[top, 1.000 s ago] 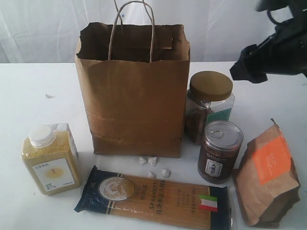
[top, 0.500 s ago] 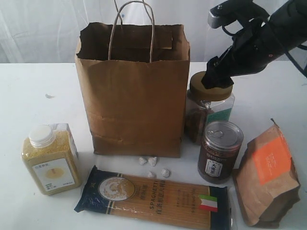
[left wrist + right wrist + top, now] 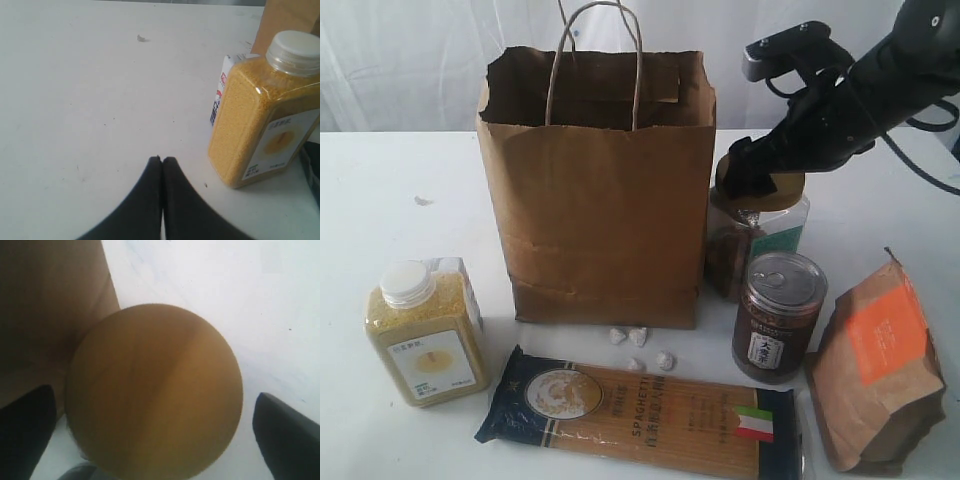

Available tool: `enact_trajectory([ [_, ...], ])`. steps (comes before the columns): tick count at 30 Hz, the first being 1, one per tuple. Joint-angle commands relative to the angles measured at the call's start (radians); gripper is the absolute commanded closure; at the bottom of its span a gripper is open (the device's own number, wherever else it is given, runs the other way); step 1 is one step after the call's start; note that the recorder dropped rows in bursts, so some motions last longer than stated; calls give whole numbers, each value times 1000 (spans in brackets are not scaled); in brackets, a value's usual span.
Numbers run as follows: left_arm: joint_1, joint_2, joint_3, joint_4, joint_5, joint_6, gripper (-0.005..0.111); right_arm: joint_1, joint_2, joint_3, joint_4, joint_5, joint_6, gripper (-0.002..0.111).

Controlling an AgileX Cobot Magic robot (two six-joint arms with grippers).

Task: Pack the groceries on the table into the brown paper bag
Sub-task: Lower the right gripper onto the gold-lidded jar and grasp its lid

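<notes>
**Catch the jar by its lid, nice and straight**

The right gripper (image 3: 757, 172) hangs right over the brown-lidded clear jar (image 3: 767, 232). The jar stands on the table (image 3: 400, 190), just beside the brown paper bag (image 3: 600, 200). The gripper's two black fingers (image 3: 25, 432) are spread wide apart, one on each side of the round brown lid (image 3: 155, 390). Nothing is held yet.

To do this well, go straight down so the lid sits in the middle between the fingers. The bag wall is very close on one side. That finger should slip down between lid and bag without poking the paper. The wrist picture is blurry, so it is hard to tell if the fingers are low enough to catch the lid's edge. Close gently but firmly, as the jar is likely smooth and heavy. Then lift it above the bag's jagged top before moving across. The dark silver-topped can (image 3: 778, 315) stands near, in front, so do not swing that way.

The left gripper (image 3: 161, 167) is pressed together, holding nothing. It is well above the table near the yellow-grain bottle (image 3: 260, 120)
</notes>
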Motion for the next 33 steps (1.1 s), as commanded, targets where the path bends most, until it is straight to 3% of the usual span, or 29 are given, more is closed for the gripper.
enact_trajectory([
  [1, -8, -5, 5, -2, -5, -6, 107, 0, 29, -10, -2, -34, -1, 3],
  [23, -8, -5, 5, -2, -5, -6, 107, 0, 76, -10, 1, -64, 23, 6],
  [27, -8, -5, 5, -2, -5, -6, 107, 0, 76, -10, 1, -40, 22, 24],
  [33, -8, -5, 5, -2, -5, -6, 107, 0, 76, -10, 5, -37, 60, 75],
])
